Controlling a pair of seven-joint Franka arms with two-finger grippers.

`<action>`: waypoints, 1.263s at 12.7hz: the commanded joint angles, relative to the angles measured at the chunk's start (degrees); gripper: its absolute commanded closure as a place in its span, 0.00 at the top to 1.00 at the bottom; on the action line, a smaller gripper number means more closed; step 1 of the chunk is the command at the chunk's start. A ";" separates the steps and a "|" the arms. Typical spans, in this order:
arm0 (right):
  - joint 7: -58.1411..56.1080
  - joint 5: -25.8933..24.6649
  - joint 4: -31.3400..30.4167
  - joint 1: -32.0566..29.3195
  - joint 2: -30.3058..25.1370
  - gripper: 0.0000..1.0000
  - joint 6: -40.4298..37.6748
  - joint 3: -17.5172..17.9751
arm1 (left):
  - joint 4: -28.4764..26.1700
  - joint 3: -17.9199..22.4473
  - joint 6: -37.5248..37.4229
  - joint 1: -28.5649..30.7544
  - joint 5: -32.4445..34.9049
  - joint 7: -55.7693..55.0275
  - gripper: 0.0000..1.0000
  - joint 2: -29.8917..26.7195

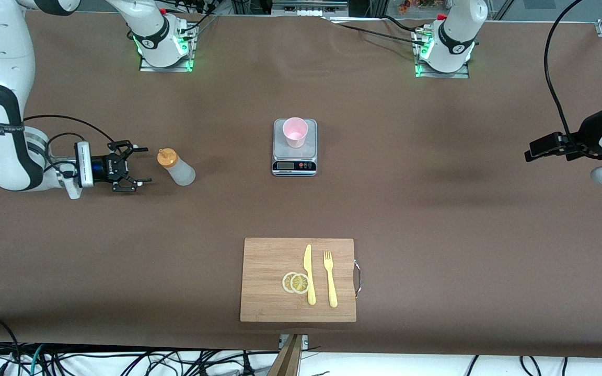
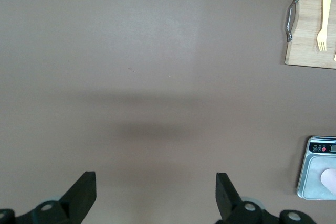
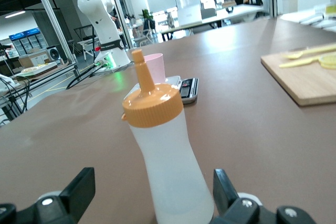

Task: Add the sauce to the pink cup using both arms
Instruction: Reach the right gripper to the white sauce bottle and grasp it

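1. Here, the right arm's black two-finger gripper (image 1: 141, 165) is low at the right arm's end of the brown table (image 1: 437, 209). Its fingers are spread apart and hold nothing. The left arm's black gripper (image 2: 157, 195) waits over bare table at the left arm's end, also spread and empty.
2. The silver kitchen scale (image 1: 294, 156) stands in the middle of the table, and the small pale pink plastic tumbler (image 1: 295, 131) stands upright on it.
3. The small translucent squeeze bottle with the orange nozzle cap (image 1: 177, 167) stands upright just in front of the right gripper's open fingers, between this gripper and the scale. The right arm is clearly the nearer one, so I judge that it should grasp the bottle by a short straight approach.
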 commanded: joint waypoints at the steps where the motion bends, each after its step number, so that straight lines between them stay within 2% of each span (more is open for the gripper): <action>1: -5.69 3.11 1.14 -0.69 2.80 0.99 -1.31 2.20 | 1.95 0.09 -1.34 -0.40 1.58 0.84 1.00 0.83; 6: -8.78 7.15 1.14 -0.51 4.92 0.99 -1.23 4.84 | 1.95 0.09 -1.34 -0.40 1.58 0.84 1.00 0.83; 10: -8.96 7.94 1.14 -0.07 6.85 0.98 -1.22 5.28 | 1.95 0.09 -1.34 -0.40 1.58 0.84 1.00 0.83; 12: -8.87 10.31 1.14 -0.16 7.73 0.89 -1.31 5.73 | 1.95 0.09 -1.34 -0.40 1.58 0.84 1.00 0.92; 14: -8.69 10.50 1.05 0.37 7.82 0.82 -1.31 6.78 | 1.95 0.09 -1.34 -0.40 1.58 0.93 1.00 0.83; 16: -8.96 10.50 1.05 0.28 7.82 0.54 -1.40 6.78 | 2.65 0.09 -1.34 -0.40 1.58 0.93 1.00 1.18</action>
